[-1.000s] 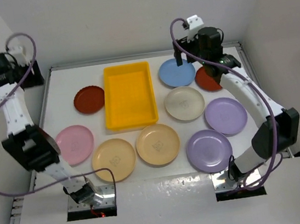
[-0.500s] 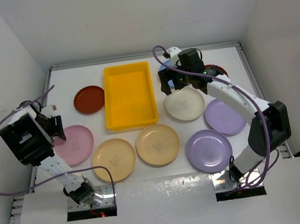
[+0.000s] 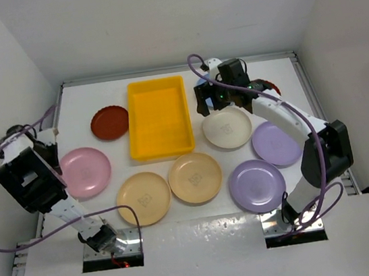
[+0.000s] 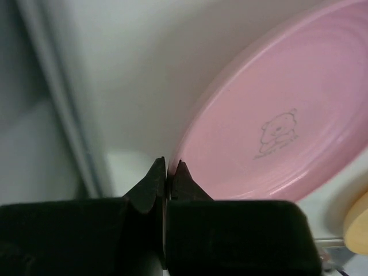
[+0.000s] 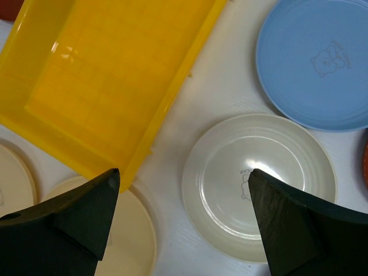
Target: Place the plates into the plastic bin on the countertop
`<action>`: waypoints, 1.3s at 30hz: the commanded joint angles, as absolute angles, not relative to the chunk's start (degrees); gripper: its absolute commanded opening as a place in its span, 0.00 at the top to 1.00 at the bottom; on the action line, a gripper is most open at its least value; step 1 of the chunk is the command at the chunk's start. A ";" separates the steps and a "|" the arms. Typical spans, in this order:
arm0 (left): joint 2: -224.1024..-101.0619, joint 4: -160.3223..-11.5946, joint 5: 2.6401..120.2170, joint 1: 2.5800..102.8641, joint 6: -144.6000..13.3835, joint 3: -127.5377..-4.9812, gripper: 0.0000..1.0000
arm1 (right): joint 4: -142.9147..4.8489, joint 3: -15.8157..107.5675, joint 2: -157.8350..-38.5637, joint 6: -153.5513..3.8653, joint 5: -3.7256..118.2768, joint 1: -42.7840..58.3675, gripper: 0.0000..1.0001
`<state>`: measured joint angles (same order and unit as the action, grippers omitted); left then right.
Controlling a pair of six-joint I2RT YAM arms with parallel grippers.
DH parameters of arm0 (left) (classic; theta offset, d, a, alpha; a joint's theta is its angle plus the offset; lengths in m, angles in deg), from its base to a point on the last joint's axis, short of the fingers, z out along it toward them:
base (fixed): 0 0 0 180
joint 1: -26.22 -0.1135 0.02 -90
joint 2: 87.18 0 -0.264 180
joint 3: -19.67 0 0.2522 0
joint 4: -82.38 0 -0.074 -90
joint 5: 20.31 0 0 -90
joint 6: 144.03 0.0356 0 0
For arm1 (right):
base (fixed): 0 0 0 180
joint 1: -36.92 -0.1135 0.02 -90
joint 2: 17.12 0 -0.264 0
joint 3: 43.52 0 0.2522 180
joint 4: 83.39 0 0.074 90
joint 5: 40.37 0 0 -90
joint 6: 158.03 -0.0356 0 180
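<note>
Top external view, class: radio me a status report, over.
Left pincer shut at rim of round pink matte plate. Right pincer open near round cream matte plate. Yellow rectangular plastic bin empty. Nothing blocking it.

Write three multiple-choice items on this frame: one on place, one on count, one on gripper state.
1. Which plate lies left of the plastic bin in the top view?
A. light blue
B. dark red
C. lilac

2. How many plates are inside the bin?
A. none
B. one
C. three

3. The right gripper is:
A. shut on a lilac plate
B. shut on the bin's rim
C. open

Answers:
1 B: the dark red plate sits beside the bin's left wall.
2 A: the top view shows the bin's floor bare.
3 C: its fingers stand wide apart, gripping nothing.
</note>
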<state>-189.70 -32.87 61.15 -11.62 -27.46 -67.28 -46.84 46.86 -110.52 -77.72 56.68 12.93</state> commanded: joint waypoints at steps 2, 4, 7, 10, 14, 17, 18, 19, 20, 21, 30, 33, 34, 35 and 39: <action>-184.92 -27.72 50.59 -16.13 -16.59 -82.27 1.00 | -49.15 47.15 -110.02 -83.47 60.00 16.51 0.08; -184.91 -26.56 44.41 -16.67 -17.72 -88.51 1.00 | -49.41 46.62 -110.54 -85.76 60.45 17.84 0.08; -180.97 -32.04 34.64 -14.13 -26.84 -95.15 1.00 | -47.84 46.44 -111.86 -94.10 59.75 22.49 0.08; -178.32 -41.55 31.73 -5.09 -38.98 -96.56 1.00 | -43.20 47.15 -113.09 -99.93 55.44 25.83 0.12; -187.16 -41.58 30.05 9.74 -49.00 -104.21 1.00 | -41.59 47.15 -113.54 -100.64 54.91 27.87 0.14; -194.63 -41.58 37.06 17.75 -51.29 -107.02 1.00 | -41.42 44.51 -111.87 -100.90 52.98 28.56 0.14; -196.58 -41.58 40.74 19.18 -52.09 -108.77 1.00 | -41.33 42.94 -111.26 -101.60 51.76 28.83 0.14; -198.43 -41.58 41.73 20.24 -52.79 -109.57 1.00 | -41.07 42.49 -110.73 -102.39 51.66 29.35 0.14; -201.84 -41.58 42.26 22.07 -53.41 -110.19 1.00 | -41.59 41.10 -110.11 -102.65 51.22 29.88 0.14; -203.27 -41.58 43.05 22.87 -53.94 -110.19 1.00 | -41.59 40.47 -109.85 -103.09 51.13 30.32 0.15; -211.45 -41.58 44.99 29.29 -52.80 -107.65 1.00 | -43.01 37.83 -111.24 -103.27 49.82 31.12 0.53; -211.98 -41.58 46.30 29.83 -52.28 -106.24 1.00 | -42.21 38.36 -113.35 -102.66 46.92 31.47 0.53; -212.68 -41.58 47.70 29.83 -52.27 -105.46 1.00 | -42.38 38.88 -113.88 -101.53 46.48 31.47 0.52; -212.68 -41.58 48.41 29.83 -52.27 -105.45 1.00 | -42.99 39.15 -115.19 -99.86 45.60 31.90 0.50; -214.35 -41.05 50.27 29.83 -52.27 -104.92 0.99 | -38.26 47.47 -123.70 -92.21 43.84 32.44 0.47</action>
<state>-214.29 -40.24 48.61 30.06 -51.59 -105.22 -40.29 40.68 -118.63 -98.29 47.04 31.92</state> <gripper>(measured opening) 0.008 0.520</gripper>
